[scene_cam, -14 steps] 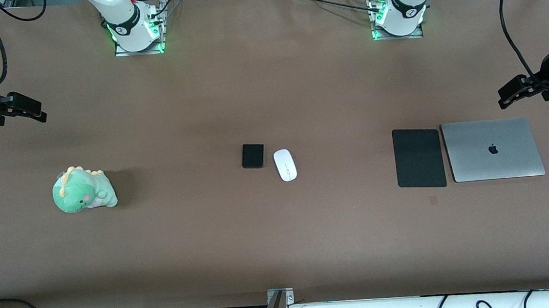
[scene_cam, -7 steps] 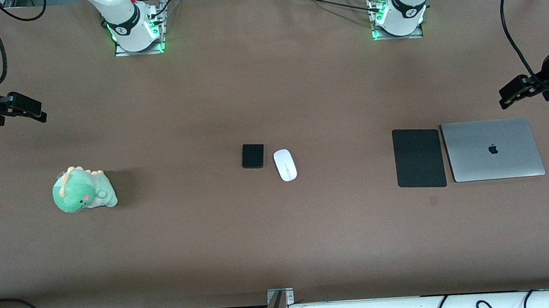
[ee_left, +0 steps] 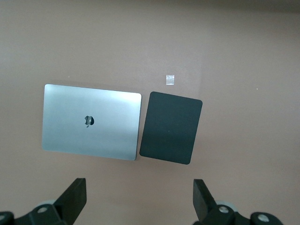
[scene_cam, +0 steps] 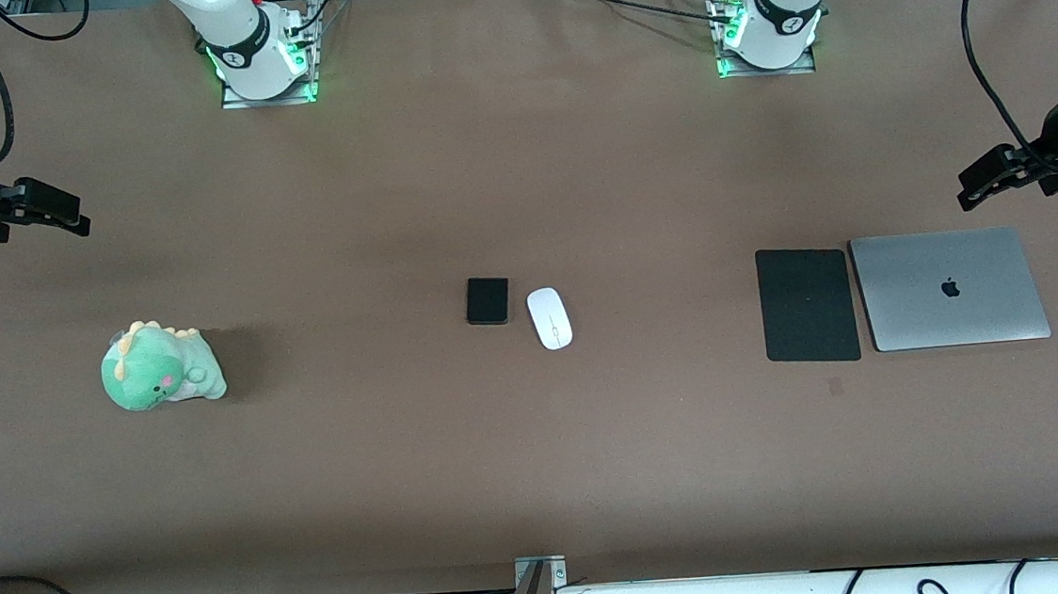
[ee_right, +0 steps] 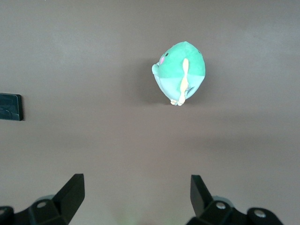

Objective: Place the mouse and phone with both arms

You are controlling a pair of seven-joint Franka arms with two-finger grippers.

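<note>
Both white arms run off the front view's edges. The left tool (scene_cam: pixel 981 183) hangs wide and empty over the bench (scene_cam: pixel 541 447) near the silver closed laptop (scene_cam: pixel 950 288) with an apple logo; the right tool (scene_cam: pixel 60 211) hangs wide and empty at the other end. The small black rounded phone (scene_cam: pixel 487 300) and glossy white oval mouse (scene_cam: pixel 550 318) lie side by side mid-bench; the right wrist view cuts the phone off.

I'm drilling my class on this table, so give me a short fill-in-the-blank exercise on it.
1. The phone lies beside the white ____.
2. The mouse pad lies between the mouse and the ____.
3. The green plush toy sits toward the ____ arm's end of the table.

Missing words: mouse; laptop; right
</note>
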